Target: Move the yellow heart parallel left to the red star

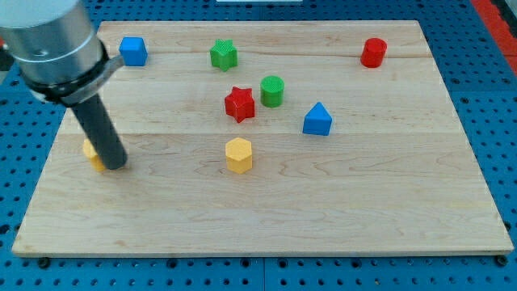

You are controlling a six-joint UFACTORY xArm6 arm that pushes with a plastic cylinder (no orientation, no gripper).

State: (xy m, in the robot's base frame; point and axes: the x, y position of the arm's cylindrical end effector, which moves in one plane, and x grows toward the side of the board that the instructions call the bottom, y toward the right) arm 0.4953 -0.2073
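The yellow heart [91, 151] lies near the board's left edge, mostly hidden behind my rod. My tip [116, 165] rests on the board touching the heart's right side. The red star [240, 104] sits near the middle of the board, well to the right of the heart and a little higher in the view.
A yellow hexagon [238, 154] lies below the red star. A green cylinder [272, 91] stands just right of the star, a blue triangular block [317, 120] further right. A green star [224, 55], a blue cube [133, 51] and a red cylinder [373, 52] line the top. The wooden board [388, 202] ends in blue pegboard.
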